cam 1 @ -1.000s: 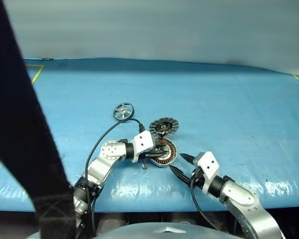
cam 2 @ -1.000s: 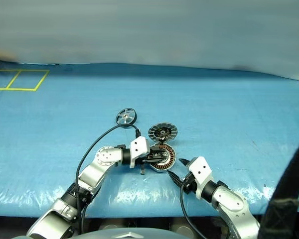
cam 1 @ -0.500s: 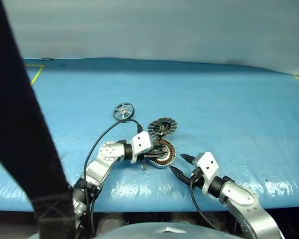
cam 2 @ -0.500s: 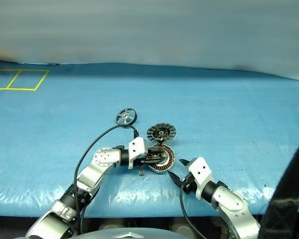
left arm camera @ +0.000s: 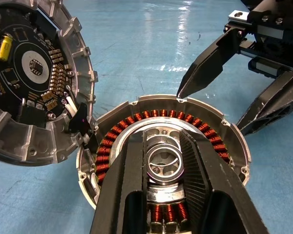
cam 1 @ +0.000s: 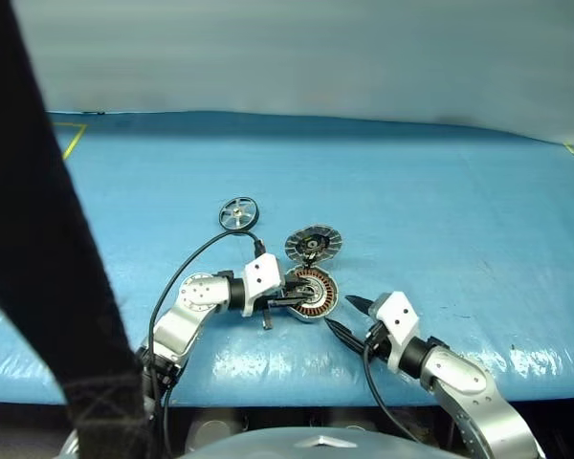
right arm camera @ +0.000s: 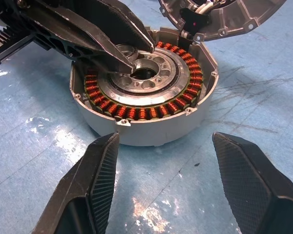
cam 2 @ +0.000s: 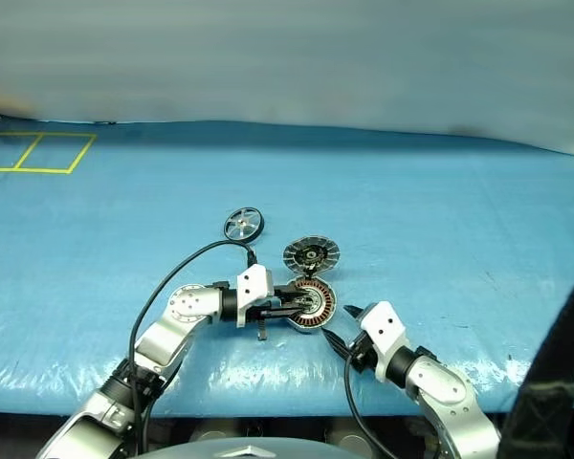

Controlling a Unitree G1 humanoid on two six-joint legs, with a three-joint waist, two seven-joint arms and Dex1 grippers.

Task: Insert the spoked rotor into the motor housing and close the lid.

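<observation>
One motor housing, one lid, one spoked rotor, all on the blue worktop.

Housing sits at lower centre of the head view, copper windings up. Lid lies just above it, rim meeting the housing's edge; wrist view shows its circuit-board face. Rotor lies apart at upper left of the pair, flat on the worktop.

Left tool: fingers narrowly apart, reaching over the housing and set either side of a small separate metal ring over the hub; whether they press on it, cannot tell.

Right tool: fingers spread wide, holding nothing, just short of the housing's near wall, not touching.

Worktop covering glossy, scuffed, with yellow tape lines at the far corners. Pale wall behind.
</observation>
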